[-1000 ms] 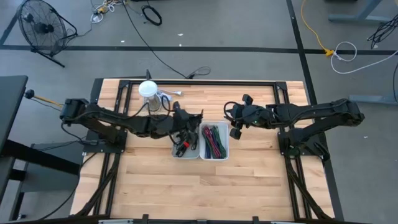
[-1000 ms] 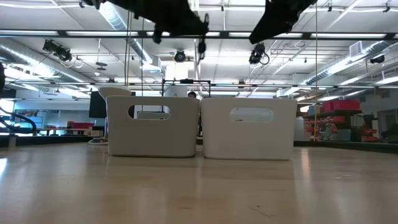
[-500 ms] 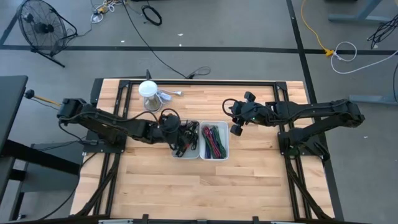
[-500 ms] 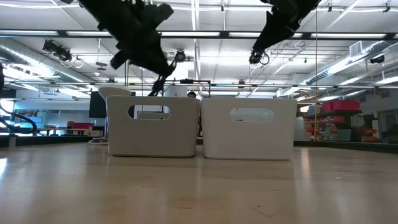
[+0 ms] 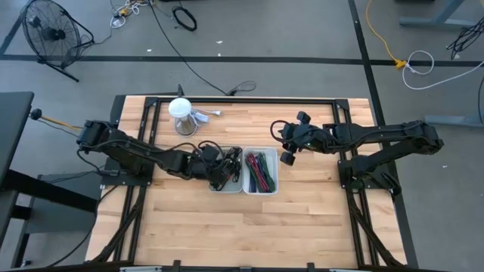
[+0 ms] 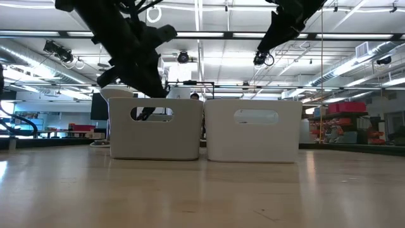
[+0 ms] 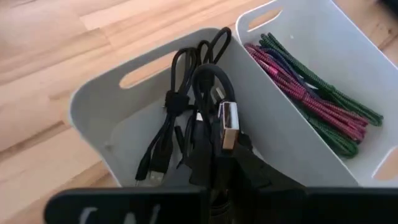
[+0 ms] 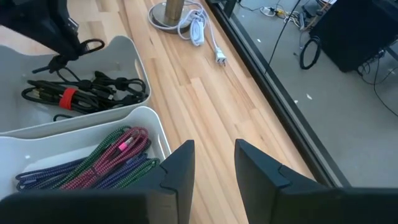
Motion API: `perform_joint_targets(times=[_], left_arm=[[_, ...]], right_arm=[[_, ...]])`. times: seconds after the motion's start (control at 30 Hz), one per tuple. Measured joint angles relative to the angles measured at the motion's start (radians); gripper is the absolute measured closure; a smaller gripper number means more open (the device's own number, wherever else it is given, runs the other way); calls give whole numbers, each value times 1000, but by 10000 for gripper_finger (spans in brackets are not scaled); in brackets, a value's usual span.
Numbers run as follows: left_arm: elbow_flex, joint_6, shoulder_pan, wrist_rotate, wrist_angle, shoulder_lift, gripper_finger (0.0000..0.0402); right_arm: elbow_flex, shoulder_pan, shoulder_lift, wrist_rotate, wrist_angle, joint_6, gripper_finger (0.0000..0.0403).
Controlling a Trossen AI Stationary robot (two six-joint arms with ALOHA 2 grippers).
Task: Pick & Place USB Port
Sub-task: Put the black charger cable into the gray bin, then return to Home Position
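Observation:
Two white bins stand side by side mid-table. The left bin (image 5: pixel 225 171) holds black cables, one with a red tie (image 8: pixel 67 97). The right bin (image 5: pixel 261 172) holds green, pink and purple cables (image 7: pixel 311 93). My left gripper (image 5: pixel 209 162) is low over the left bin's left part, shut on a bundled black USB cable (image 7: pixel 208 93) with a silver plug (image 7: pixel 227 126). My right gripper (image 8: pixel 214 163) hovers open, raised above the table just right of the right bin's far corner (image 5: pixel 286 148). My left gripper pinches the coiled black cable bundle between its two fingers, close beside the silver plug (image 7: pixel 225 144), coming slanting down from the table's left. The loops (image 7: pixel 214 46) stick out past the fingertips over the bin's inside. The gripper's own body hides the contact itself.
A white cylinder on a round base (image 5: pixel 181 112) with a white cord (image 5: pixel 206 115) stands near the table's far edge, left of centre. Bare wood lies in front of the bins (image 6: pixel 202 190) and right of the right bin. Dark frame rails edge the table (image 5: pixel 242 99).
My left gripper has carried the black cable from above the left bin's far edge toward the table's left and down, and now sits low over that bin. The cable's loops have come down with it to the bin's rim. The right gripper has hardly shifted.

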Motion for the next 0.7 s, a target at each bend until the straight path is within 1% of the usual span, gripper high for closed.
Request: perform_joint_targets(times=[0.1,0.2,0.33,0.53,0.6,0.7], left_arm=[[0,-4,4,-5,3,12,354],[0,-4,5,-34,19,17,328],[0,-3,5,-30,23,22,299],[0,42,5,-25,20,25,270],[0,93,5,-59,22,25,265],[0,178,5,-188,22,24,264]], right_arm=[[0,0,0,0,-4,-1,289],[0,0,0,-7,-8,-1,289],[1,0,0,-8,-8,-1,289],[1,0,0,-8,-5,0,291],[1,0,0,-8,-5,0,291],[1,0,0,-8,-5,6,291]])
